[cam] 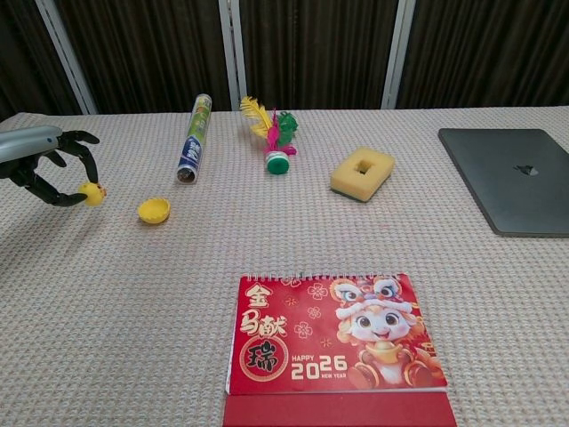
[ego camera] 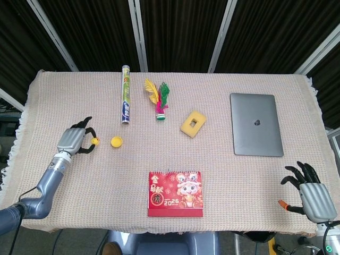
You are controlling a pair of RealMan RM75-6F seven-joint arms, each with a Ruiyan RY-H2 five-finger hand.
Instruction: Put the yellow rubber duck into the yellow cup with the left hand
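My left hand [ego camera: 75, 141] [cam: 43, 160] pinches the small yellow rubber duck [ego camera: 95, 141] [cam: 92, 192] between thumb and a finger, lifted a little above the cloth. The low yellow cup [ego camera: 116, 142] [cam: 153, 210] stands upright just to the right of the duck, a short gap away. Far off at the table's front right corner, my right hand [ego camera: 311, 192] hovers with its fingers spread and nothing in it; the chest view does not show it.
A foil roll tube [ego camera: 126, 101], a feather shuttlecock [ego camera: 160, 101], a yellow sponge block [ego camera: 193, 122] and a grey laptop [ego camera: 256, 124] lie across the back. A red 2026 calendar [ego camera: 175, 193] stands at the front centre.
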